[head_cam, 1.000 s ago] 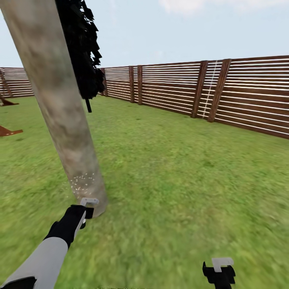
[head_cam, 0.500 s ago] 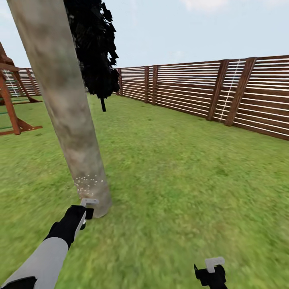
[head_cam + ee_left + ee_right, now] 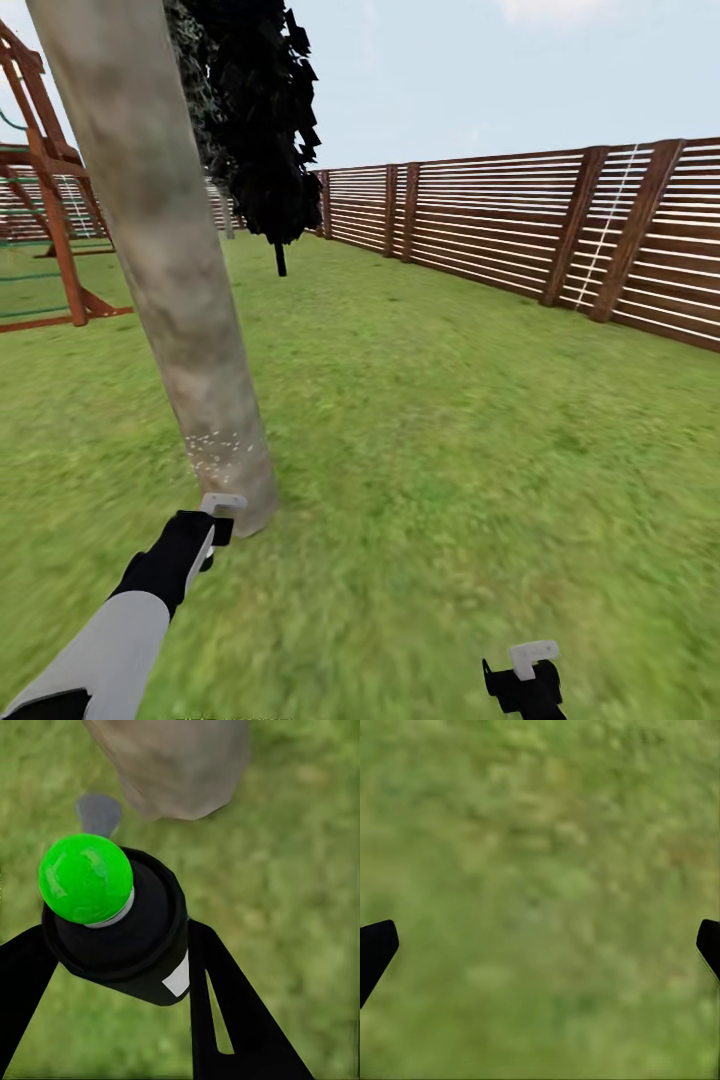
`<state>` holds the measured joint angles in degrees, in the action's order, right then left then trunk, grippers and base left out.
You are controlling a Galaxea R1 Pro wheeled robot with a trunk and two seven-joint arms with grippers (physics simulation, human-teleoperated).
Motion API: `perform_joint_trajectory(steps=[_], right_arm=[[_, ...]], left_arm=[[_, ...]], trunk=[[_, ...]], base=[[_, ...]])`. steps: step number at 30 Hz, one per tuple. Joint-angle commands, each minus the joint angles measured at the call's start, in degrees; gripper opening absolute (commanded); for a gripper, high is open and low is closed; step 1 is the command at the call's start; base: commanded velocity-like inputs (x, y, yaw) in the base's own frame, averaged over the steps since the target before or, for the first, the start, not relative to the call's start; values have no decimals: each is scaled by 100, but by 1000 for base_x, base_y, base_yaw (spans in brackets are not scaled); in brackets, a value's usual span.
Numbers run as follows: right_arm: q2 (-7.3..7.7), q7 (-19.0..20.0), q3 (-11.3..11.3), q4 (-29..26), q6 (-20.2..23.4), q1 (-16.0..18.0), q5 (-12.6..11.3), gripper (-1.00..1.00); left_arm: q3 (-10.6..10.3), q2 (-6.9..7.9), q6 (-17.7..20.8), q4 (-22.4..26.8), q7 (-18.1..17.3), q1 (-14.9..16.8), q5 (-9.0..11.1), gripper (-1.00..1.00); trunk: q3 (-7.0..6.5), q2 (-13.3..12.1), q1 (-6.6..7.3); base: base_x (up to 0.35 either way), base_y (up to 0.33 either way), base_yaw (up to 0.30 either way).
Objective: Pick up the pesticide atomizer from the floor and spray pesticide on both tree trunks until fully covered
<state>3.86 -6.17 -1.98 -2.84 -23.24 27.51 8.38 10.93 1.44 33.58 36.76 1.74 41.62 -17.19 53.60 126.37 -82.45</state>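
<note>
Tree trunk: a thick, pale grey-beige tree trunk (image 3: 170, 270) stands on the green grass lawn (image 3: 450, 450). It leans a little. Tiny white specks (image 3: 215, 447) sit low on the trunk, just above its base.
Left gripper: the black left gripper (image 3: 215, 520) with a white finger plate is right beside the base of the trunk. Its two black fingers (image 3: 217, 1005) squeeze tight around the spray can.
Spray can: the dark-grey round pesticide atomizer (image 3: 131, 937) sits between the left fingers. Its top shows a bright green ball (image 3: 85, 877). It is close to the base of the trunk (image 3: 176, 765).
Right gripper: the black right gripper (image 3: 528, 672) with a white plate hangs over the grass, well apart from the trunk. Its finger tips (image 3: 375, 949) are spread wide with only grass between them.
Behind the trunk: a black-green narrow tree (image 3: 255, 120), a brown wooden slat fence (image 3: 520, 230) and a red-brown wooden frame (image 3: 55, 220).
</note>
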Motion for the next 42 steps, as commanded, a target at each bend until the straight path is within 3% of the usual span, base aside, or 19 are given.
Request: perform_joint_trajectory(steps=[1,16,23,33,42], right_arm=[[1,-51,-20,3,-5,1,59,100],[1,-51,-13,3,-5,0,68,100],[9,-51,-13,3,-5,0,68,100],[9,-51,-13,8,-5,0,68,100],[9,-51,-13,5,-5,0,68,100]], left_arm=[[5,-8,25,2,11,4,6,-100],[22,-4,31,16,11,4,3,-100],[24,24,34,16,10,4,5,-100],[15,15,25,16,2,4,14,-100],[14,-4,25,16,2,4,14,-100]], trunk=[[5,2,0],[5,2,0],[5,2,0],[5,2,0],[5,2,0]], base=[[108,-273,277],[63,-266,58],[21,-258,249],[5,-16,277],[164,-128,34]])
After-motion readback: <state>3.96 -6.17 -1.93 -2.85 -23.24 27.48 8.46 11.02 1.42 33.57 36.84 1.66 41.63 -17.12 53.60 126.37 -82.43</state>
